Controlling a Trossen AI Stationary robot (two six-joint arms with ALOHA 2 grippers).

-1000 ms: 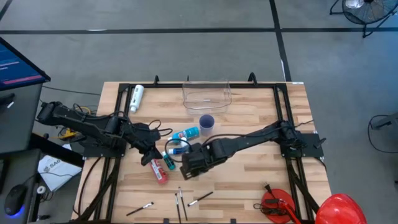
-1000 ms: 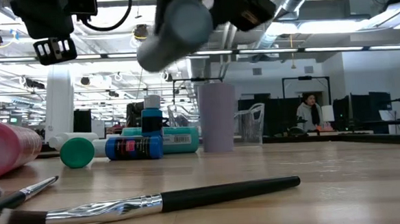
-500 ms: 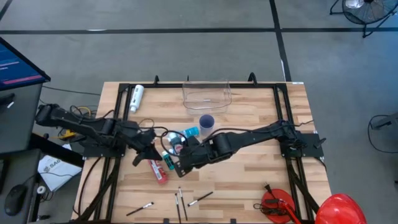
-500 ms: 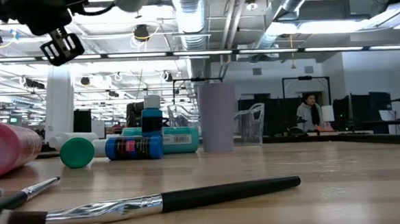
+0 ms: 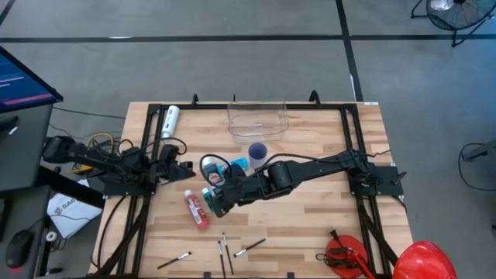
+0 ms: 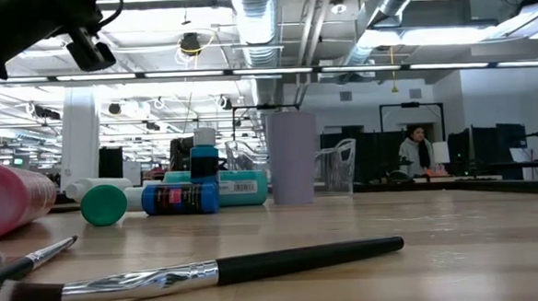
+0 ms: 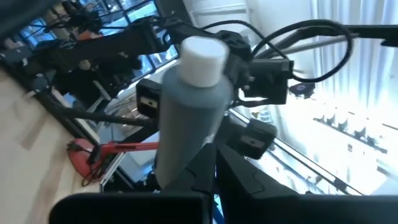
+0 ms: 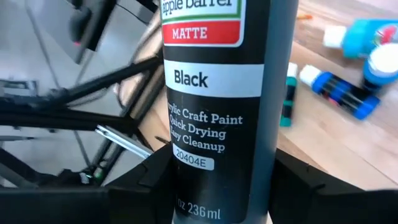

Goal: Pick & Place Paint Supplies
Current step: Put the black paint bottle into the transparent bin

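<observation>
My right gripper (image 5: 219, 189) hangs above the table's middle, shut on a black paint bottle (image 8: 217, 93) with a white cap (image 7: 202, 51). My left gripper (image 5: 183, 167) is shut and empty. It sits left of the bottle and clear of it, and shows high at the left of the low view (image 6: 89, 51). On the table lie a red bottle (image 5: 196, 211), a small teal one (image 5: 208, 197), a light blue one (image 5: 235, 165), a white one (image 5: 170, 122) and several brushes (image 5: 225, 248). My right gripper pinches the black bottle's body at the lower part of its label (image 8: 186, 183) between its two fingers (image 8: 155, 177), one on each side. The fingers lie across the bottle. The bottle is lifted clear of the table, its cap end pointing up and toward the far edge.
A purple cup (image 5: 257, 152) stands just far of my right gripper, and a clear tub (image 5: 257, 118) stands at the far edge. A red tool (image 5: 345, 254) and a red helmet (image 5: 422, 260) lie at the near right corner. A big brush (image 6: 211, 269) lies close to the near edge.
My right gripper has risen with the black bottle, out of the top of the low view, and drifted a little toward the table's left. My left gripper, still shut, has drawn back toward the left edge and tipped from pointing down to roughly level.
</observation>
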